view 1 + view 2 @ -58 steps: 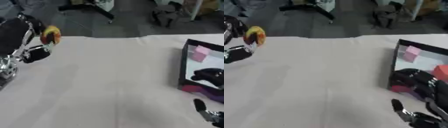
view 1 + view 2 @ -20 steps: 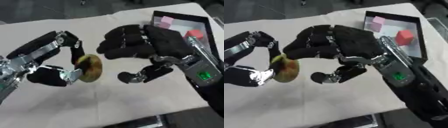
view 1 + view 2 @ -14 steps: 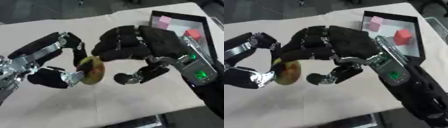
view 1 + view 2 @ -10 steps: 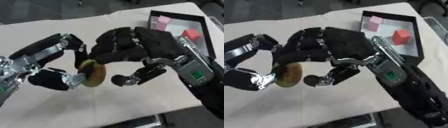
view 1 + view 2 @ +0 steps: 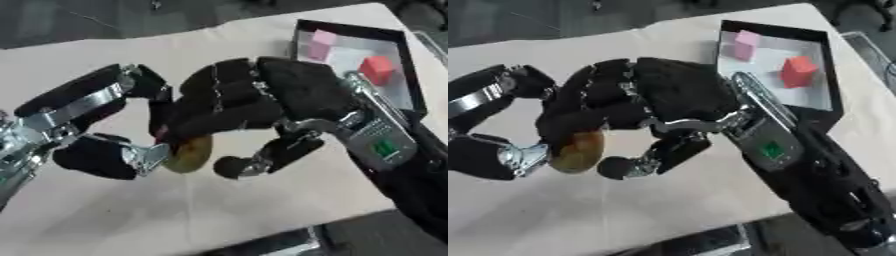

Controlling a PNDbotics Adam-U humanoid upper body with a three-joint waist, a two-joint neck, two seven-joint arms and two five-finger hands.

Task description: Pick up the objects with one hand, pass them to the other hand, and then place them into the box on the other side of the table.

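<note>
Since half a second ago, the right robot hand (image 5: 262, 100) has moved further over the round yellow-brown object (image 5: 191, 155), its dark fingers (image 5: 579, 120) now draped across the top of the object where earlier a little more of it showed. That object sits low in the middle of the view, above the pale counter (image 5: 105, 210), caught between the two hands: the left robot hand (image 5: 96, 145) comes in from nine o'clock, its fingers curled round the object from the left and below, a silver fingertip touching the object's left edge. The right robot hand reaches in from three o'clock, fingers bent down over the object from above; its thumb (image 5: 254, 162) hangs at five o'clock of the object, just beside it, and whether it touches I cannot tell. The left hand is fairly narrow, curled on the object; the right hand is wide open over it. At one o'clock on the counter lies the black box (image 5: 820, 115) with a white floor. Inside it a pink cube (image 5: 744, 44) sits toward the far left corner and a red cube (image 5: 799, 71) lies at four o'clock of the pink one, apart from it.
</note>
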